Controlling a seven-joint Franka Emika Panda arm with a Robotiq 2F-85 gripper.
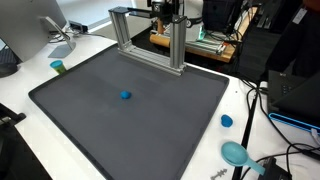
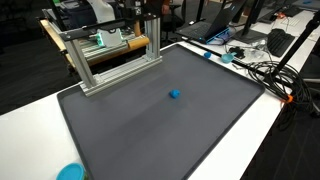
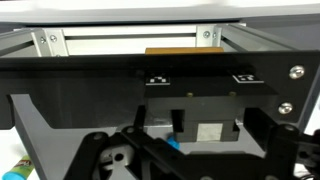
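A small blue piece [image 1: 125, 96], rounded and matte, is seen lying alone near the middle of the dark mat [image 1: 100, 135] in both exterior views; nothing is touching it. The wrist view shows the pincer [image 3: 200, 162]: its black fingers [image 3: 110, 160] are spread wide along the bottom edge of the frame, with nothing pinched. A sliver of blue is glimpsed between them, though whether it is the same piece cannot be told.

The mat is one flat, slightly textured grey sheet with rounded corners, laid on a white table [image 1: 250, 100]. One open frame of ribbed aluminium bars [image 1: 150, 45] stands at its far edge, in the upper middle of the picture; bolts and white brackets are shown on it in the wrist view alone.

Four small things are counted on the white table in an exterior view: a green cylinder [image 1: 58, 67] at the left, a blue disc [image 1: 226, 121], a teal round thing [image 1: 236, 153] and a grey knobbly piece at the lower right.
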